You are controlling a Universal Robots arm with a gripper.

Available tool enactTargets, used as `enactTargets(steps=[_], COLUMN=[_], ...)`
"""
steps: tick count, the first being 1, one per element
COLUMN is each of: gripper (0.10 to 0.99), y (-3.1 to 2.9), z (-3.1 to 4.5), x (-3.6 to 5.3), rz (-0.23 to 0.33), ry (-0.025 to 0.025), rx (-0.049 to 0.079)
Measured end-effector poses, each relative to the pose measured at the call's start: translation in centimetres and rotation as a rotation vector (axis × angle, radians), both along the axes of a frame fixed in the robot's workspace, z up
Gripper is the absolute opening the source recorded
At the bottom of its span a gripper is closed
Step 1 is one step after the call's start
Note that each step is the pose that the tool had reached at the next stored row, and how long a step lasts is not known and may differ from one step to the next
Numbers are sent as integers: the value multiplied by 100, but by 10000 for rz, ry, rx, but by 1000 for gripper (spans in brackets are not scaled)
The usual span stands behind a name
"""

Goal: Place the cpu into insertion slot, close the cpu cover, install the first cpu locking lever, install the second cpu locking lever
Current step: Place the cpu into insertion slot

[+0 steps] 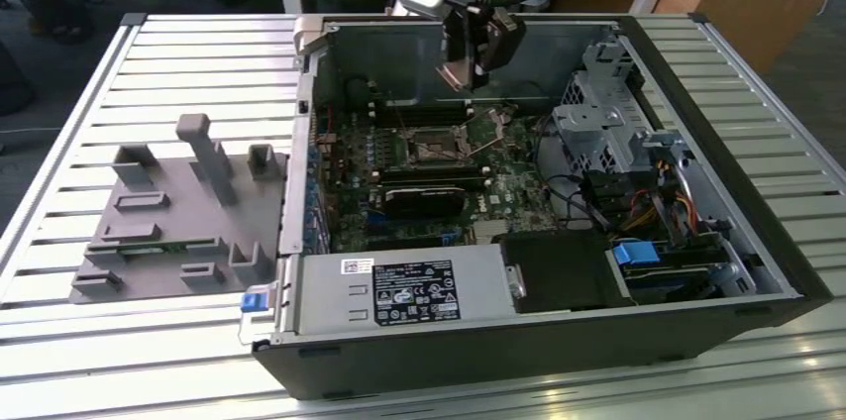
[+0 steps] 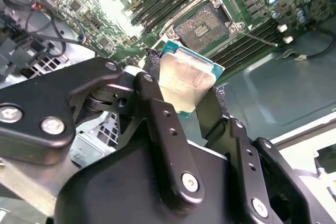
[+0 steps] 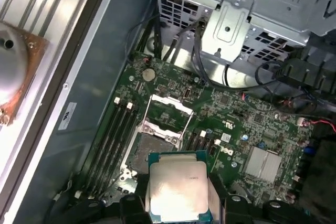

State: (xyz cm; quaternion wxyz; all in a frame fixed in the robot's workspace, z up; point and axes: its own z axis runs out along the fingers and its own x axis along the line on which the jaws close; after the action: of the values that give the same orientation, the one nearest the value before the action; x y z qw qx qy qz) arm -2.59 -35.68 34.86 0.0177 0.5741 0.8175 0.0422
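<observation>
Got the cpu [image 3: 177,190] pinched between the gripper [image 2: 184,92] jaws, hanging above the bare socket [image 3: 152,150] inside the case [image 1: 529,351]. Can see the cover [image 3: 173,104] flipped open right beside that socket.

Bright diffuse light glares off the cpu [image 3: 177,190] and a motherboard [image 2: 113,10] patch, while the computer case [image 1: 383,58] interior lies shaded.

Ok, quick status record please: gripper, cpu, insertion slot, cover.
gripper: shut on the cpu, hovering above the motherboard inside the open case
cpu: held by two opposite edges, metal top showing, not yet in the slot
insertion slot: empty, contacts exposed
cpu cover: swung open, off the slot
</observation>
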Motion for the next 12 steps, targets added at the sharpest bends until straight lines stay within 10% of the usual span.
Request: enactTargets(steps=[12], gripper=[525], y=[9], z=[-34], x=[-88], rz=[-911], ry=[0], rx=[0])
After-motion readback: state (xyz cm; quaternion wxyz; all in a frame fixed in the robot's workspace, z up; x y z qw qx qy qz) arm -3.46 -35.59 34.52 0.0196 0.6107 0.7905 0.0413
